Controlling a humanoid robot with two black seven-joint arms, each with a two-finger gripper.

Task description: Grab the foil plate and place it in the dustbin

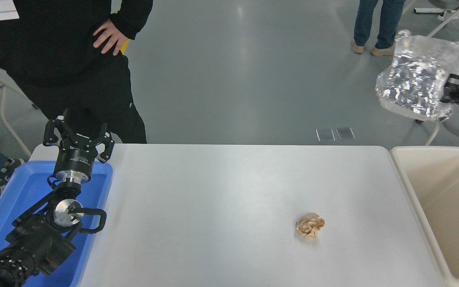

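The crinkled silver foil plate (418,75) hangs in the air at the upper right, motion-blurred, above and beyond the far end of the beige dustbin (410,187). My right gripper (450,91) shows only at the right edge, shut on the plate's right rim. The dustbin stands at the table's right side and looks empty. My left gripper (77,133) is parked open at the lower left, over the blue tray.
A crumpled brown paper ball (310,225) lies on the white table (213,207), right of centre. A blue tray (22,191) sits at the left. A person in black (66,59) stands at the far left; another person's legs (379,24) show at the top right.
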